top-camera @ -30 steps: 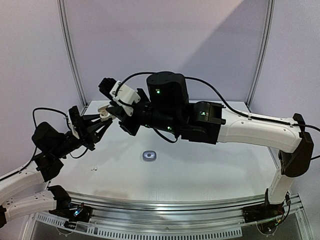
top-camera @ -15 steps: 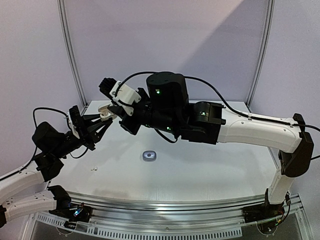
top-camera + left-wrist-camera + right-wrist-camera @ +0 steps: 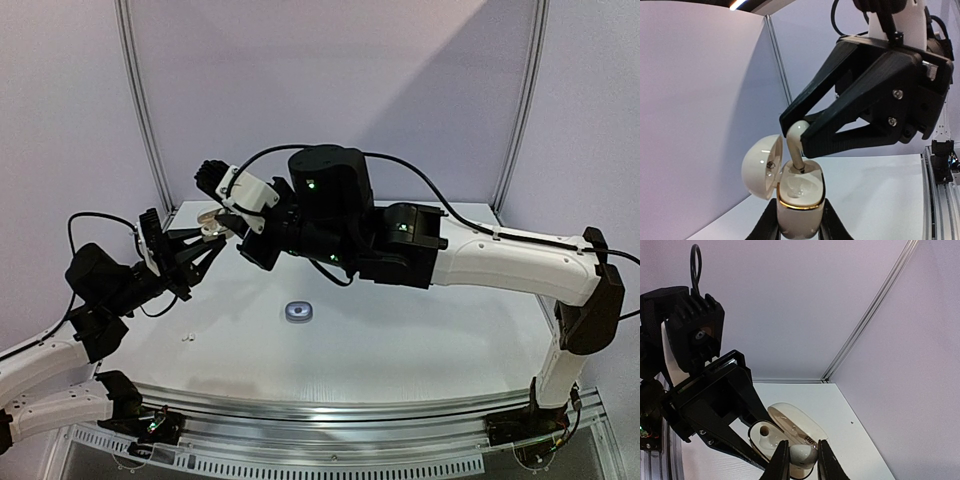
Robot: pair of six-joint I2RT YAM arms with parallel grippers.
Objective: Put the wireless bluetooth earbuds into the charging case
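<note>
Left wrist view: left gripper (image 3: 799, 227) clamped on charging case (image 3: 797, 192), lid open, held above worktop (image 3: 400, 330). Right gripper (image 3: 802, 460) pinches white earbud (image 3: 794, 147), stem tip entering socket. Insertion under way. Next: push straight down, seat it, release.

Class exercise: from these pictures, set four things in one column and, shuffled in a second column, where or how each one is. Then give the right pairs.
Things
1. white charging case
2. white earbud
3. grey case
4. case lid

Place or state
a. lying on the table, apart from both arms
b. pinched in the right gripper, stem pointing down into the open case
c. clamped in the left gripper, held above the table
d. swung open to one side

Pairs: 1-c, 2-b, 3-a, 4-d
</note>
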